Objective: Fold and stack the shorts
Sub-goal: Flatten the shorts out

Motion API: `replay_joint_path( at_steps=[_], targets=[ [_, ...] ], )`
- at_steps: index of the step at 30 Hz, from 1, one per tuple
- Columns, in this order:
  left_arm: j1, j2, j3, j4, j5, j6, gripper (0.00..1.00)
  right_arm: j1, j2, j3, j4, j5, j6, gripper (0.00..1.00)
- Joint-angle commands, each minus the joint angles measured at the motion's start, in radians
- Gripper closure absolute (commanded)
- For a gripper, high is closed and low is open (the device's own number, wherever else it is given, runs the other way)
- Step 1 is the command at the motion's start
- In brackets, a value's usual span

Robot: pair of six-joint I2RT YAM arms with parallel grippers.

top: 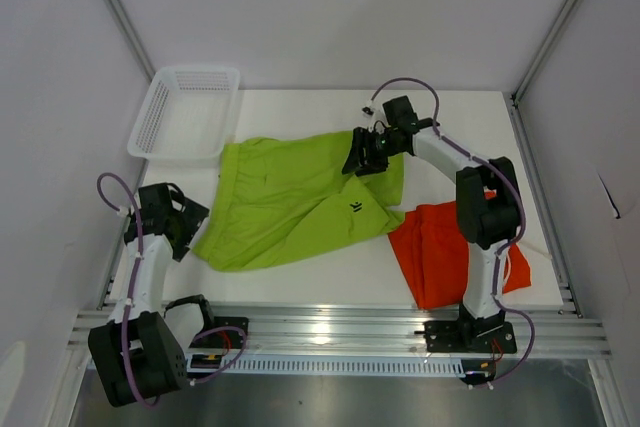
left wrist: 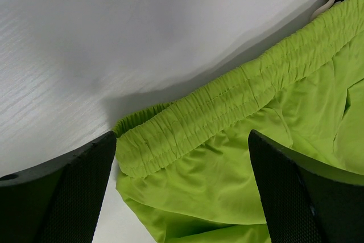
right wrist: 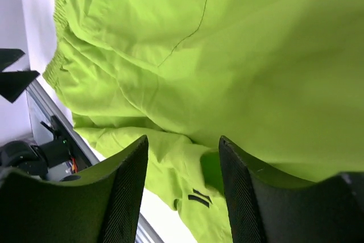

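The lime green shorts (top: 290, 202) lie spread out mid-table, their small dark logo (top: 355, 208) facing up. The orange shorts (top: 440, 252) lie bunched to their right, partly under the green hem and behind the right arm. My right gripper (top: 360, 162) hovers over the green shorts' far right part; in its wrist view the gripper (right wrist: 183, 140) is open, with green fabric (right wrist: 227, 55) and the logo (right wrist: 199, 199) below it. My left gripper (top: 192, 219) is open at the green shorts' left edge. Its wrist view shows the gripper (left wrist: 183, 140) straddling the elastic waistband (left wrist: 227, 101) without touching it.
A white mesh basket (top: 185, 112) stands at the table's back left corner. White walls close in both sides. A metal rail (top: 330, 327) runs along the near edge. A white drawstring end (left wrist: 327, 4) shows by the waistband.
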State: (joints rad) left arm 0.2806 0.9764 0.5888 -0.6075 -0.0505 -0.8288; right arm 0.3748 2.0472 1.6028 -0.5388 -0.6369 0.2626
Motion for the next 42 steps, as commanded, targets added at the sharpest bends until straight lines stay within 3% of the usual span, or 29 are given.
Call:
replay_joint_path(
  at_steps=[1, 4, 8, 42],
  targets=[
    [-0.004, -0.001, 0.000, 0.023, -0.020, 0.007, 0.02, -0.034, -0.184, -0.099, 0.124, -0.046, 0.021, 0.44],
    [-0.009, -0.005, 0.002, 0.025, -0.022, 0.002, 0.02, -0.059, -0.324, -0.260, 0.224, -0.040, 0.018, 0.44],
    [-0.014, -0.010, 0.011, 0.014, -0.031, 0.000, 0.02, -0.059, -0.393, -0.359, 0.182, -0.033, -0.052, 0.45],
    [-0.021, -0.033, -0.009, -0.005, -0.005, 0.010, 0.02, 0.003, -0.229, -0.371, 0.243, 0.086, -0.103, 0.44]
  ],
)
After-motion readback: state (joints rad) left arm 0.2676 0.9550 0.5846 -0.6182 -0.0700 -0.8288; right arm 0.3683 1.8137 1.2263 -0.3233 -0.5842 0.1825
